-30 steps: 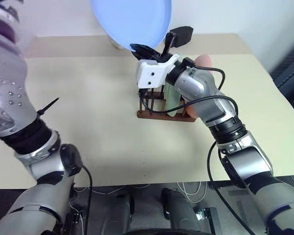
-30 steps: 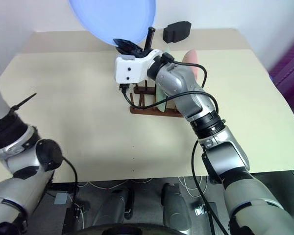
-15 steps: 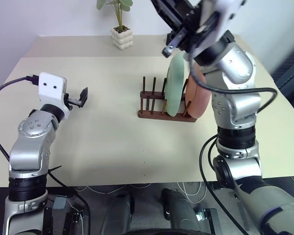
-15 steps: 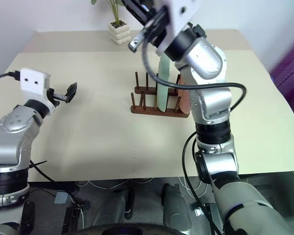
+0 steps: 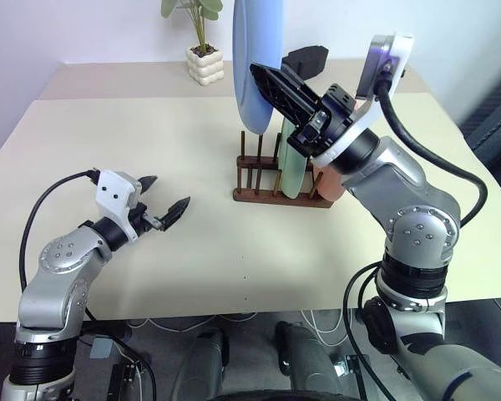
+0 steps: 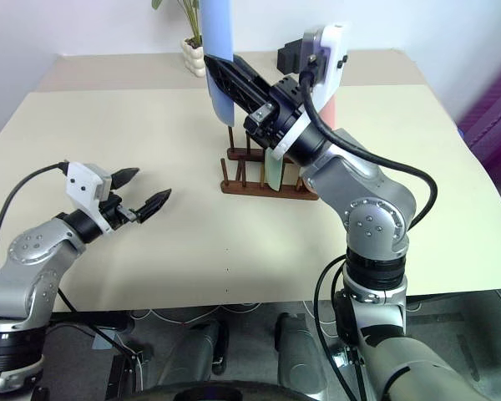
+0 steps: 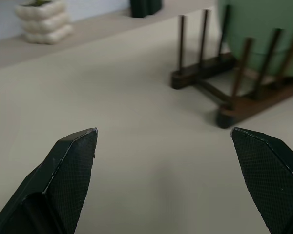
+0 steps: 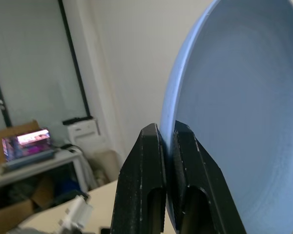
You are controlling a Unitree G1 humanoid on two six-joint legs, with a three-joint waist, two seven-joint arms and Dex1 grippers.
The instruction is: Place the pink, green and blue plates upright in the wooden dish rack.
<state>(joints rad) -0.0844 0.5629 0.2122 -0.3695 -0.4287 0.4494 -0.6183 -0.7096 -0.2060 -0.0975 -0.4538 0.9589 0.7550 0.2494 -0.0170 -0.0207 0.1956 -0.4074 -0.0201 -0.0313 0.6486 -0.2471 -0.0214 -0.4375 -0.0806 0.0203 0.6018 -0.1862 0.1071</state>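
Light blue plate (image 5: 255, 63) held edge-on near the top centre of the left eye view, above the wooden dish rack (image 5: 277, 188); right gripper (image 8: 168, 161) clamped tight on its rim, one black finger on each face. Probably light, stiff and matte rather than slick, yet pinched at a single rim point and so likely to swing or twist if tipped; best kept vertical and lowered by that same rim hold, thin edge lined up with a free slot between pegs. Possibly breakable if knocked against a peg, though material cannot be told. In the rack, right of centre: mint green plate (image 5: 294, 167) standing upright between pegs, salmon pink plate (image 5: 327, 182) just behind it at the right end, largely hidden by the arm. Peg pairs at the rack's left end vacant. Left gripper (image 5: 163, 213) at lower left, spread wide and holding nothing, low over the beige table (image 5: 217, 242), well apart from the rack.
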